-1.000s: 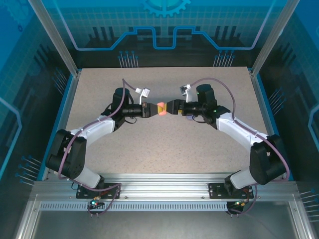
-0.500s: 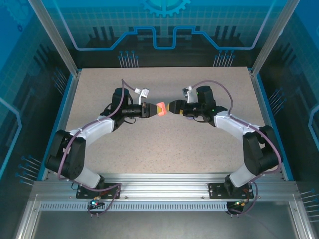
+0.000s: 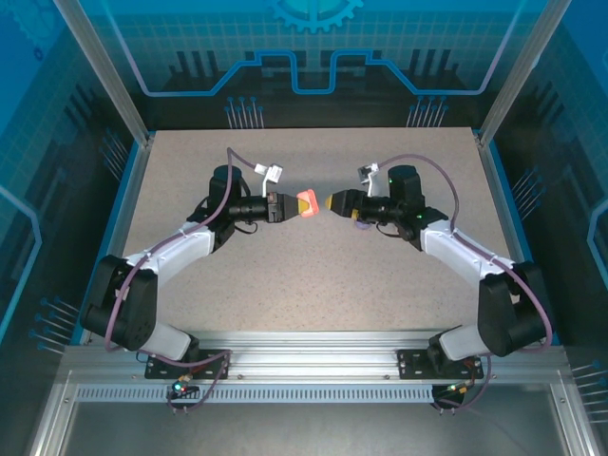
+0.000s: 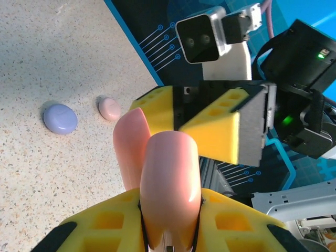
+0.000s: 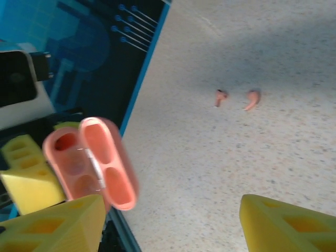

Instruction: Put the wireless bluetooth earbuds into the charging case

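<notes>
Your left gripper [image 3: 285,205] is clamped on the open red-orange case [image 3: 307,203] above the table's [image 3: 313,285] middle. Your right gripper [image 3: 332,201] faces it, jaws spread and empty. Beyond, two red-orange earbuds [image 5: 220,97] lie on the open table.

Glossy smooth plastic: salmon case [image 4: 168,184], glare on shell. Matt yellow plastic, pocketed: left tool fingers [image 4: 84,227]. Matt, speckled, fine-grained stone look: surface [image 4: 47,47]. Smooth satin plastic: lilac case [image 4: 60,117], pale pink case [image 4: 109,107]. Brushed metal: frame rail [image 3: 313,366].
</notes>
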